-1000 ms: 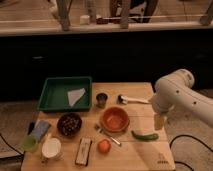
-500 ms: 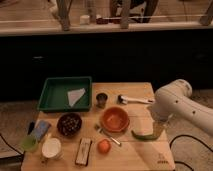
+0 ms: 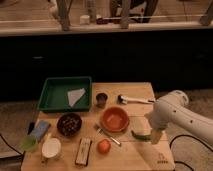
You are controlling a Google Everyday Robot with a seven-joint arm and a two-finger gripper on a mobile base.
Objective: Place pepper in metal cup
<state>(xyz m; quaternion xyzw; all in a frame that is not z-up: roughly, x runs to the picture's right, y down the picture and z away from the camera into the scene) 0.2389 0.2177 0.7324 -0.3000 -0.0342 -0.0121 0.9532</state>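
1. The pepper [image 3: 140, 135] lies flat on the wooden table [image 3: 130, 155], just right of the orange bowl [image 3: 115, 119], not yet lifted.
2. The gripper [image 3: 155, 136] hangs low at the pepper's right end, presumably to take it by that end. Whether it is clamped on it or loose, I cannot tell.
3. The metal cup [image 3: 101, 99] stands upright behind the bowl, beside the green tray [image 3: 52, 97]. With its mouth so narrow, I'd guess the pepper must go in end-first.
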